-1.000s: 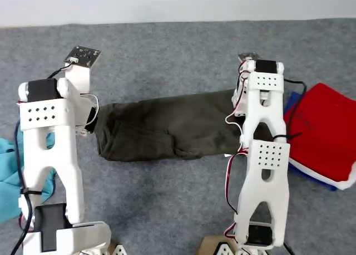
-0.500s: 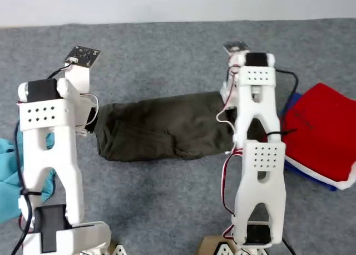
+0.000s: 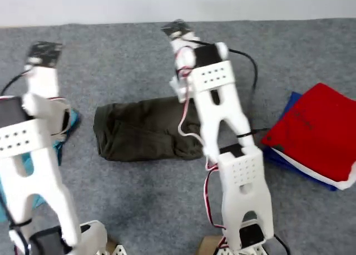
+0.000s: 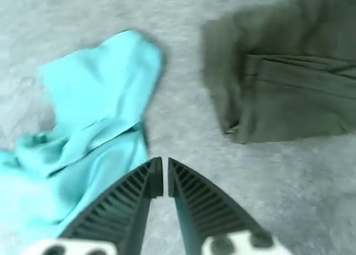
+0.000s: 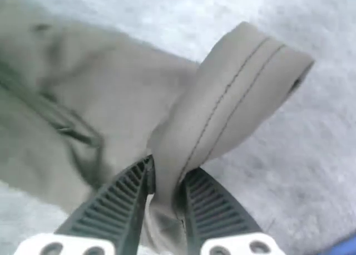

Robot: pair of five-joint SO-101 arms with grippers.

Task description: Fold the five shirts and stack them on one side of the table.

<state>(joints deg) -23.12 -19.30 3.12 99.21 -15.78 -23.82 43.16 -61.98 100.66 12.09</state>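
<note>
A grey, felt-like table cover (image 3: 139,199) runs back to a pale wall (image 3: 167,4).

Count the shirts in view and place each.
5: olive shirt mid-table; teal shirt far left; red shirt far right, atop blue shirt and white shirt, mostly hidden; more may lie beneath.

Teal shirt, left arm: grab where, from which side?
Pinch the teal shirt's flat flap at its free edge facing the olive shirt, coming from the bare gap between them; the rest is bunched. The left gripper is shut: open first.
</note>
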